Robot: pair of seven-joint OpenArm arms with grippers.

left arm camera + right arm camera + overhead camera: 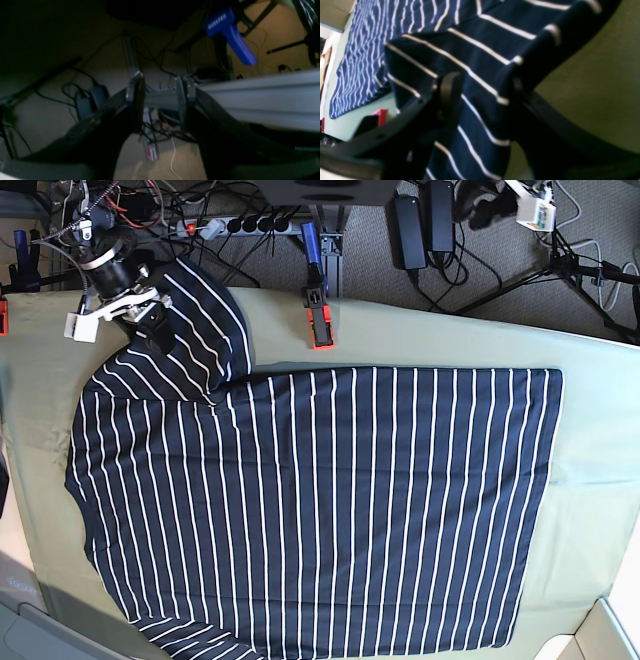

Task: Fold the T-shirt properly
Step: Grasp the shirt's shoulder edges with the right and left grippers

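Clearly the right gripper (480,92) is closing its jaws on a sleeve of the T-shirt (320,510), which lies spread on the surface (590,460). A thin pinch could slip mid-fold (bunching the sleeve). Left gripper (160,92) hangs empty, jaws parted, off-surface.

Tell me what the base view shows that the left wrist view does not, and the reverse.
Only the base view shows the whole T-shirt spread on the green table cloth, with the right gripper at its lifted sleeve, and a clamp at the table edge. Only the left wrist view shows the left gripper up close, open and empty, over the floor. Both show floor cables; the left wrist view catches only a striped scrap.
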